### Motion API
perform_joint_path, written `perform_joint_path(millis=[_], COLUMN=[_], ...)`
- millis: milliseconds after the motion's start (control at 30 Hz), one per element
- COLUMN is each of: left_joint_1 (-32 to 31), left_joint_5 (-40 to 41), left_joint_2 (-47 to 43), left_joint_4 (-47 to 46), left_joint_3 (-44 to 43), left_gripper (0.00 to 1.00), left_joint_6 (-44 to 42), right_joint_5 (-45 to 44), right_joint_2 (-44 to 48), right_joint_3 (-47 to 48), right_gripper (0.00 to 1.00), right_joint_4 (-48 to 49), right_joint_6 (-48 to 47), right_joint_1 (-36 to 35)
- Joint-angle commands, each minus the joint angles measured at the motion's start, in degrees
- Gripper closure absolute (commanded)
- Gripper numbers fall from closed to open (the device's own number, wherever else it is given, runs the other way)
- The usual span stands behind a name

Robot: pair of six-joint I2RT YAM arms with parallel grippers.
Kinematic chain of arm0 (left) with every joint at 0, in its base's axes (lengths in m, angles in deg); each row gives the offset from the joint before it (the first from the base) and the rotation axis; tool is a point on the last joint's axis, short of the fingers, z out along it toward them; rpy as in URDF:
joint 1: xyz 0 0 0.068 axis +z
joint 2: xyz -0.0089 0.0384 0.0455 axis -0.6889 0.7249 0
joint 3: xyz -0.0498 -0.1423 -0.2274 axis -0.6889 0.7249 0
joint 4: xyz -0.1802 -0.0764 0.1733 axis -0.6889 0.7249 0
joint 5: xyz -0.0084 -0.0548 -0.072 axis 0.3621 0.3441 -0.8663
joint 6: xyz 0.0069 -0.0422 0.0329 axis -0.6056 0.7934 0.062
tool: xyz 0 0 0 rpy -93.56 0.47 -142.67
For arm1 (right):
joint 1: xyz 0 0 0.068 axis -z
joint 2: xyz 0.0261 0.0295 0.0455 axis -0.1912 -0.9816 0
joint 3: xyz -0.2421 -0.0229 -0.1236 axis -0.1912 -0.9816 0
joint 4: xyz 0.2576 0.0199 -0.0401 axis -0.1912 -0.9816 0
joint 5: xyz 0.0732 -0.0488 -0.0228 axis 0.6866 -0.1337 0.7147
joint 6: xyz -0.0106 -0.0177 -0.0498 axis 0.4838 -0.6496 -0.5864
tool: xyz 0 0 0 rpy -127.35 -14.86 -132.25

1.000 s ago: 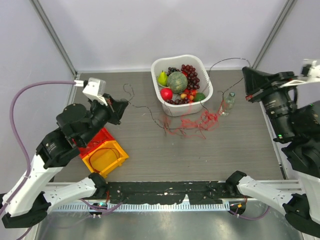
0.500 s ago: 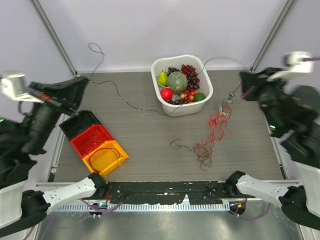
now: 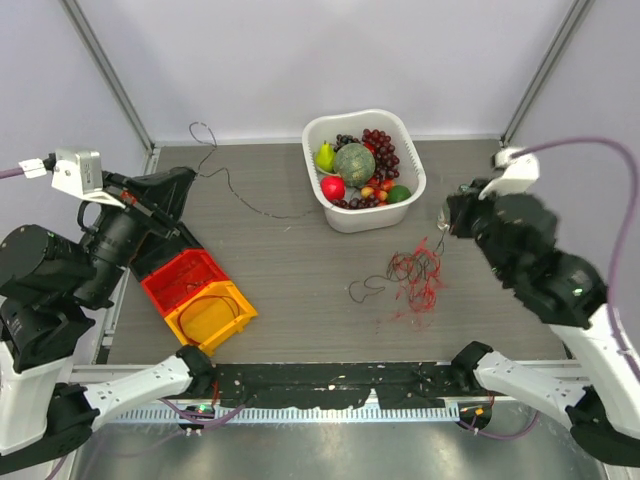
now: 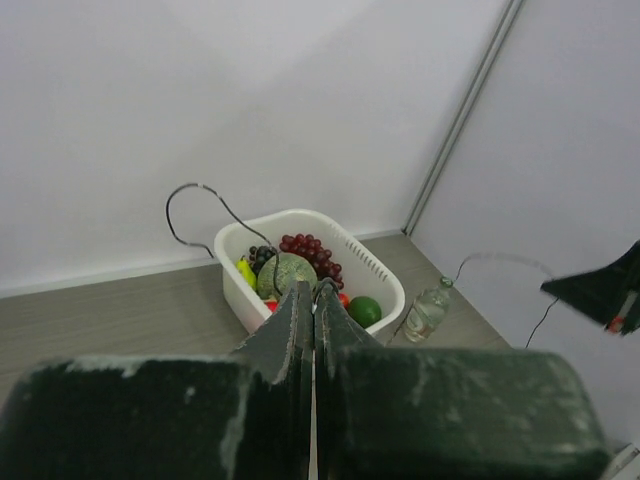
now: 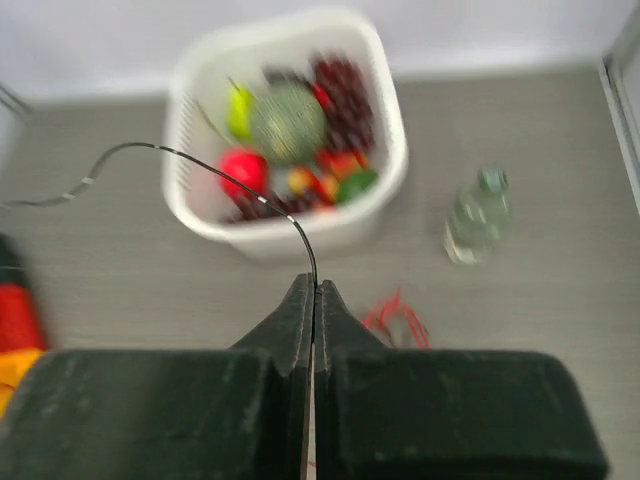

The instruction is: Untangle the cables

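Note:
The cables are thin red and black wires. A red tangle lies on the table right of centre, with a dark loop trailing to its left. My left gripper is raised at the left edge and shut on a black wire. That black wire curls up from the left gripper's tips. My right gripper hovers above the tangle, shut on a black wire that arcs left from the right gripper's tips across the basket. Red strands show just beyond the right gripper.
A white basket of fruit stands at the back centre. A small clear bottle stands to its right, near my right gripper. Stacked black, red and orange bins sit at the left front. Metal frame posts rise at both back corners.
My right arm swung from the far right in over the table, above the tangle. The left arm drew back left, then turned inward, with its wire. The red tangle slid toward the front.

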Motion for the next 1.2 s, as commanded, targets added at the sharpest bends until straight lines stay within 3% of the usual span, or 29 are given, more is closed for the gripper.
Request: perform_joint_path(millis=[0,67,133,233,400,667,800,933,1167], left_joint_1=[0.1,0.0,0.1,0.1,0.1,0.1,0.1,0.1,0.2], left_joint_5=[-0.7,-3.2,-7.1,-10.8,-14.0,-28.4,-28.6,-26.5,-30.2], left_joint_2=[-1.5,-2.3,-2.5,-0.9,0.0,-2.2,-1.2,2.5,4.9], left_joint_4=[-1.4,-2.0,-2.2,-0.1,2.1,-9.9,-15.1,-15.0,-19.6], left_joint_3=[-2.4,-0.3,1.8,2.2,8.2,31.3,40.5,43.7,49.1], left_gripper=[1.00,1.00,1.00,1.00,1.00,1.00,1.00,1.00,1.00], left_joint_6=[0.0,1.7,2.9,4.4,5.8,11.8,14.8,13.9,12.9], right_joint_5=[7.3,13.3,17.8,21.3,29.0,46.8,51.3,53.2,54.3], right_joint_2=[-3.7,-7.2,-8.8,-7.2,-2.0,-5.0,-10.7,-16.8,-21.4], right_joint_3=[28.4,33.5,32.5,20.2,0.4,-19.3,-25.4,-29.9,-32.3], right_gripper=[1.00,0.99,0.99,0.99,0.99,0.99,1.00,0.99,0.99], right_joint_4=[6.3,6.3,6.2,7.8,18.5,33.0,39.7,48.2,51.6], right_joint_6=[-3.1,-1.0,1.1,3.5,8.8,16.7,19.3,20.6,18.1], right_joint_1=[-0.1,-0.2,-0.1,-0.1,-0.1,-0.1,-0.6,-2.6,-7.4])
